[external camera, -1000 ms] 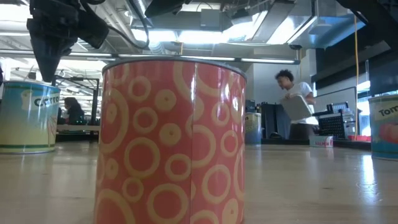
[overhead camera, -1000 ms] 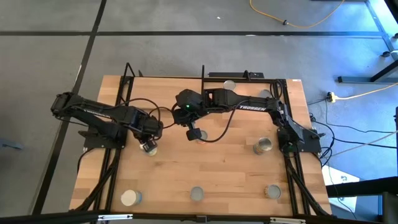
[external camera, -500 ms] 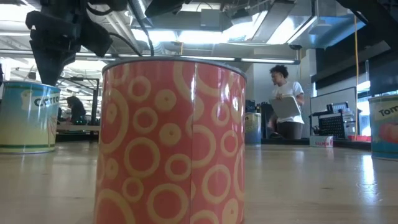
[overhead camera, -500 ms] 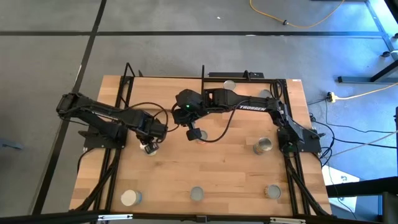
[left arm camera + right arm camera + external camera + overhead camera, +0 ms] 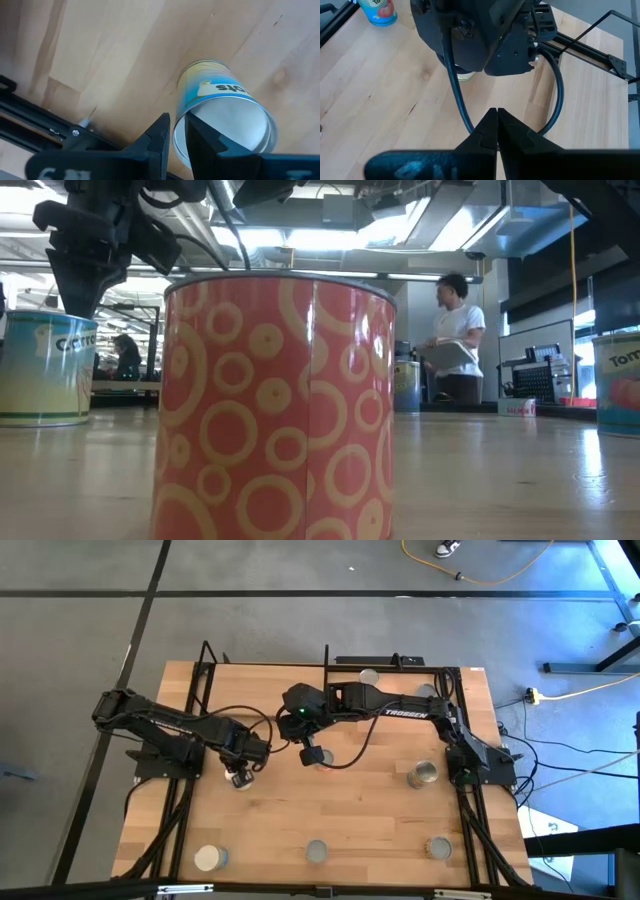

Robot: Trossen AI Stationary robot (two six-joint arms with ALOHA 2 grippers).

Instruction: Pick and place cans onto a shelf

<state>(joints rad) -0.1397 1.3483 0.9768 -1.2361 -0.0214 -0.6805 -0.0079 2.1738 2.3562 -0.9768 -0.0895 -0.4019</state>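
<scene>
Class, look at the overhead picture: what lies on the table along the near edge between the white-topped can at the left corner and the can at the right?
In the high view, one more can stands between the white-topped can and the right can; the rest is bare wooden tabletop.

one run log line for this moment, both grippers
left gripper: above blue-yellow can, empty | right gripper: shut, mid-table, empty

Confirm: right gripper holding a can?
No: in the right wrist view the right gripper has its fingers shut together, nothing between them.
</scene>
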